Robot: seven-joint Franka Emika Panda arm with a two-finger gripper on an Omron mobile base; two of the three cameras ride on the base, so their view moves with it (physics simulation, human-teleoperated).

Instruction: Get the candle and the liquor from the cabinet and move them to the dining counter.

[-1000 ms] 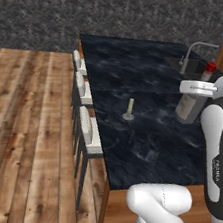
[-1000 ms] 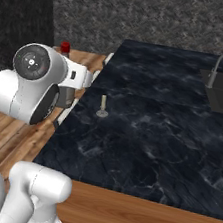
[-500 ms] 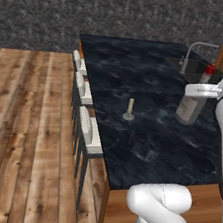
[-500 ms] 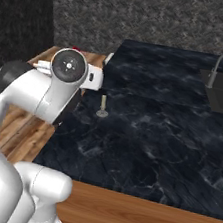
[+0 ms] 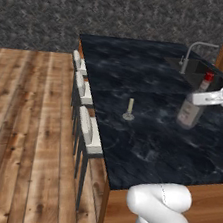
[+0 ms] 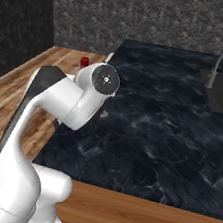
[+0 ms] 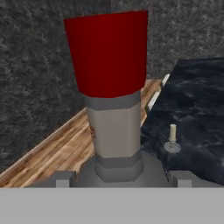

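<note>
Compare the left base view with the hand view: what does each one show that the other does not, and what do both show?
Left base view alone: the faucet and sink, and the bottle's broad body. Hand view alone: a close look at the liquor neck and red cap. Both: the liquor, the candle standing upright on the dining counter, and the wooden floor.

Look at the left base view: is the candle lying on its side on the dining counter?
No. The candle stands upright in its holder on the dining counter, apart from the liquor.
</note>
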